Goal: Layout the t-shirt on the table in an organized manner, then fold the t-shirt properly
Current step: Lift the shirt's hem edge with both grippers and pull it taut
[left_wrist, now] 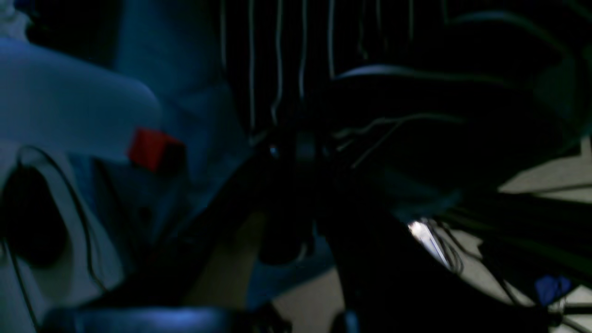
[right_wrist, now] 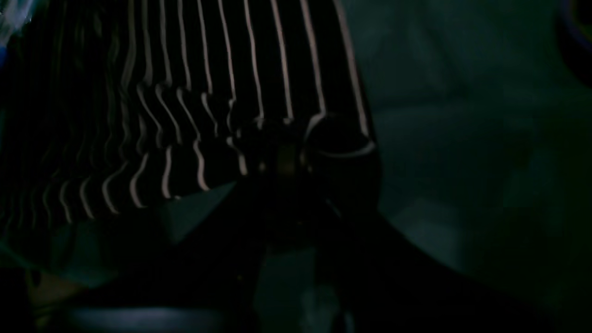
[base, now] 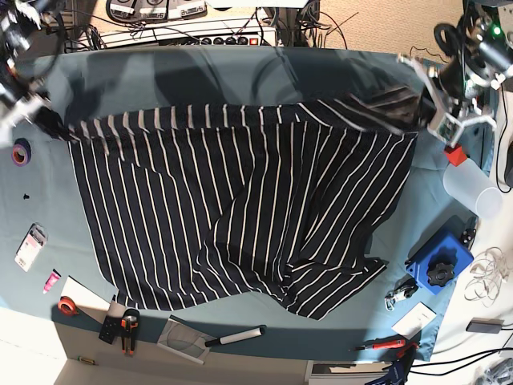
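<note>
The dark t-shirt [base: 240, 216] with thin white stripes lies spread over the teal table [base: 240, 72], its upper edge pulled taut between my two grippers and its lower right part wrinkled. My left gripper [base: 418, 112] is shut on the shirt's upper right corner. In the left wrist view the striped cloth [left_wrist: 277, 60] bunches at the gripper [left_wrist: 296, 145]. My right gripper [base: 50, 122] is shut on the upper left corner. In the right wrist view the stripes [right_wrist: 208, 92] pinch together at the gripper [right_wrist: 286, 159].
A purple tape roll [base: 21, 151] lies at the left edge. A red block [base: 455, 155], a clear cup [base: 473, 188] and a blue box [base: 437, 269] stand at the right. A scraper [base: 208, 337], a red screwdriver [base: 385, 345] and orange tape [base: 68, 305] lie along the front.
</note>
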Robot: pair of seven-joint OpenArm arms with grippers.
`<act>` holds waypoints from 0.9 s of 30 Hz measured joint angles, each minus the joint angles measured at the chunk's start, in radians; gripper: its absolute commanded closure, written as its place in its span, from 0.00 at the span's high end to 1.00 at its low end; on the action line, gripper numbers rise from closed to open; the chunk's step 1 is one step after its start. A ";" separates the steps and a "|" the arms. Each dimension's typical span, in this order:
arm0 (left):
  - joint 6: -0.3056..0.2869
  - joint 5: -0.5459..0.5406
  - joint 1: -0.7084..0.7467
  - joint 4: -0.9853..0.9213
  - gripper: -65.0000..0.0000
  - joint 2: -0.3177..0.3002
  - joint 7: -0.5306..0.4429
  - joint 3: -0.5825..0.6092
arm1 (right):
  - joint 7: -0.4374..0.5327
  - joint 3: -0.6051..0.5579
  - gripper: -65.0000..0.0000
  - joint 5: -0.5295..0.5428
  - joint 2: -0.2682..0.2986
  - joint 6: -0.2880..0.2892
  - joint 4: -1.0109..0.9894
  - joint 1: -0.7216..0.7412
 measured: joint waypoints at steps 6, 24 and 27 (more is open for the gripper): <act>-0.083 0.003 -0.101 -0.112 0.00 0.000 -0.014 0.009 | 0.102 -0.151 0.00 -0.187 0.002 0.000 0.000 0.013; -0.045 0.167 -0.494 -0.422 0.00 -0.002 -0.080 0.352 | 0.329 -0.231 0.00 -0.455 0.002 -0.045 0.000 0.138; -0.047 0.172 -0.542 -0.484 0.00 -0.003 -0.079 0.387 | 0.365 -0.231 0.00 -0.501 0.001 -0.065 0.000 0.153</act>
